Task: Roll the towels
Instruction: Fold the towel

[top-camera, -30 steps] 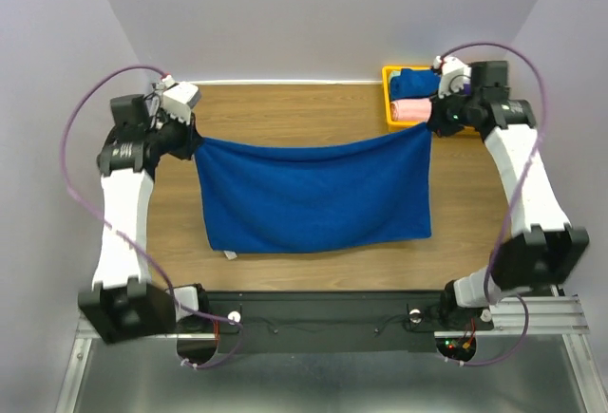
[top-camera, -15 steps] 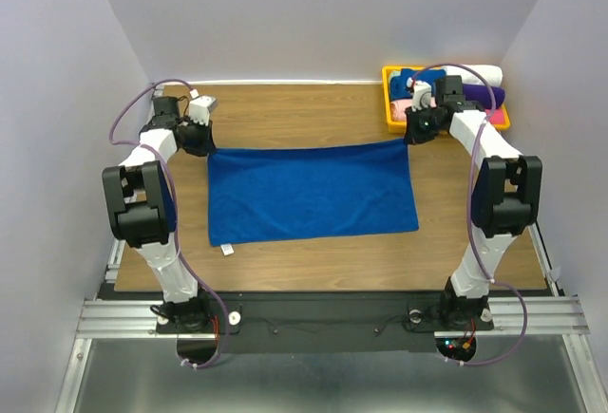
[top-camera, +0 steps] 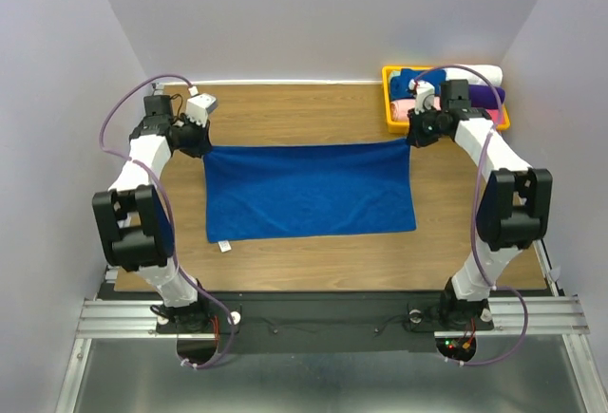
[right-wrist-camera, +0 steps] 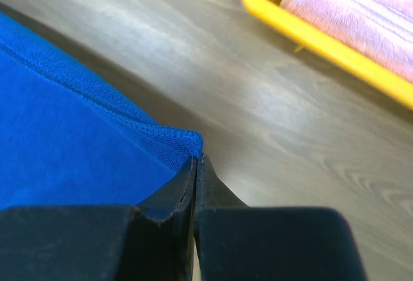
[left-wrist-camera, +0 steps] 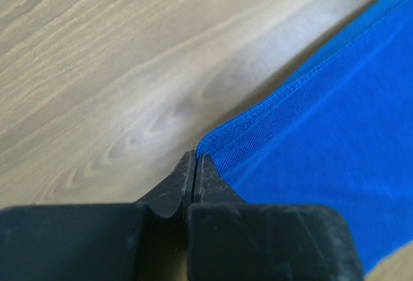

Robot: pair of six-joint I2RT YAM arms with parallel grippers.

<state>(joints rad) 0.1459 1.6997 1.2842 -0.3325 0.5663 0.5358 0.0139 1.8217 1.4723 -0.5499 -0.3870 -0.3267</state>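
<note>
A long rectangular royal-blue cloth towel (top-camera: 309,190) lies partly on the wooden table (top-camera: 304,109), and each arm holds up one of its far corners. The left gripper (top-camera: 197,138) has its two black fingers pressed together, with the towel's hemmed corner sitting right at their tips in the left wrist view (left-wrist-camera: 195,158); the rest of the cloth runs away to its right. The right gripper (top-camera: 415,135) is closed the same way on the opposite far corner (right-wrist-camera: 195,159), with the cloth to its left. Just beyond and to the right of it is the yellow plastic tray (right-wrist-camera: 310,35), holding a pink rolled towel (right-wrist-camera: 361,3) and what looks like a second blue towel (top-camera: 407,79), already rolled.

The step in hand appears to be laying the towel out square before rolling. To do it well, both corners should probably be released together so the far edge lies straight. Each hold catches only the very tip of the hem, so any pull should be gentle and even, or a corner may slip free. The right arm should lift clear without nudging the tray. The roll is best begun from a short end, kept tight with the edges aligned.
</note>
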